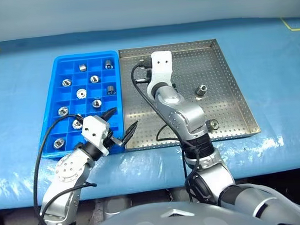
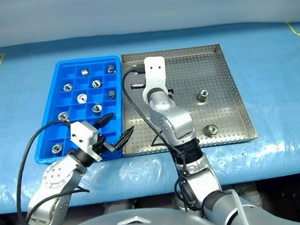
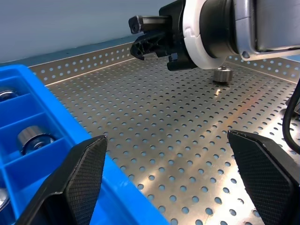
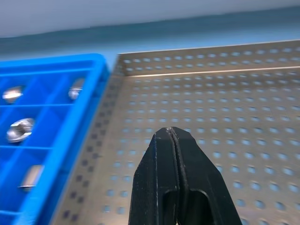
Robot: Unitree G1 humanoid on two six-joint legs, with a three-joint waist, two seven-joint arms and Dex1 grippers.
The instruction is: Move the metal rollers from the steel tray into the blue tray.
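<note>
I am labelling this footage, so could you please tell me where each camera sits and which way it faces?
Head views: look forward and down on the blue tray, steel tray and both arms.
Left wrist view: looks along the open left claw across the steel tray to the right claw and a roller.
Right wrist view: looks along the shut right claw toward both trays.
Shared: both trays.

- Your two head views look forward and down from above, taking in both the blue tray (image 1: 61, 62) and steel tray (image 1: 229, 82) alike.
- Your wrist views sit low and close, sharing the steel tray's perforated floor.
</note>
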